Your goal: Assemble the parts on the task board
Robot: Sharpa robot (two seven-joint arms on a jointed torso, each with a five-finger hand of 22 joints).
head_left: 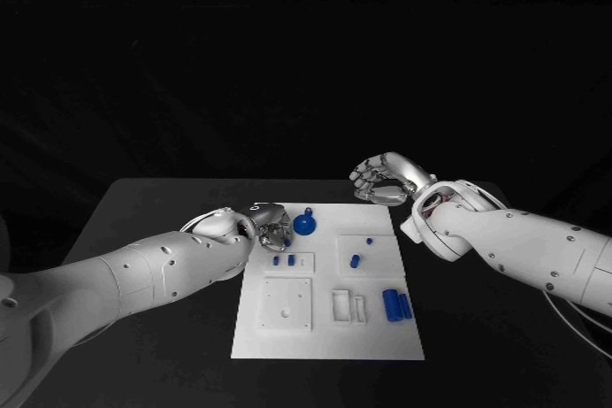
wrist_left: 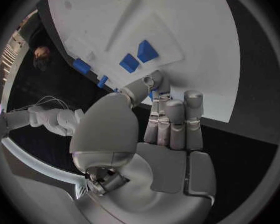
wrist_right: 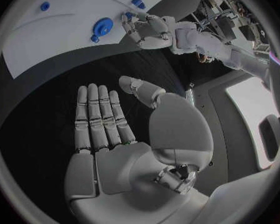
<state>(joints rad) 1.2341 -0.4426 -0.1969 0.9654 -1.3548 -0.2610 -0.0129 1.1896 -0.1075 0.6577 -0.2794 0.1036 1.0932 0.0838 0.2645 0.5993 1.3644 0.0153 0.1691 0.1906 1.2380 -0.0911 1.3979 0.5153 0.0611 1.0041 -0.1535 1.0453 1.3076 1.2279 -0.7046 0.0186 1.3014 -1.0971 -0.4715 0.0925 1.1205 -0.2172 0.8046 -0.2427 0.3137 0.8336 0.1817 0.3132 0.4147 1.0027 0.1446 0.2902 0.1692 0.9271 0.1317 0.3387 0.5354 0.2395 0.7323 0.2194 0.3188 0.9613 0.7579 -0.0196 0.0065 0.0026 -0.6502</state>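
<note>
The white task board [head_left: 325,337] lies in the middle of the table. My left hand [head_left: 265,227] hovers at its far left edge, fingers curled, and pinches a small blue part [wrist_left: 151,92] between thumb and finger; the same part [wrist_right: 127,16] shows at its fingertips in the right wrist view. Beside that hand a round blue part [head_left: 305,222] sits on the board. My right hand [head_left: 389,180] hangs past the board's far right corner, its palm [wrist_right: 109,149] flat, fingers apart and holding nothing.
Two small blue parts [head_left: 283,260] stand side by side left of the board's middle, two more [head_left: 355,261] to the right. A pair of blue cylinders [head_left: 398,304] lies near the right edge. White raised fixtures [head_left: 287,302] occupy the near half.
</note>
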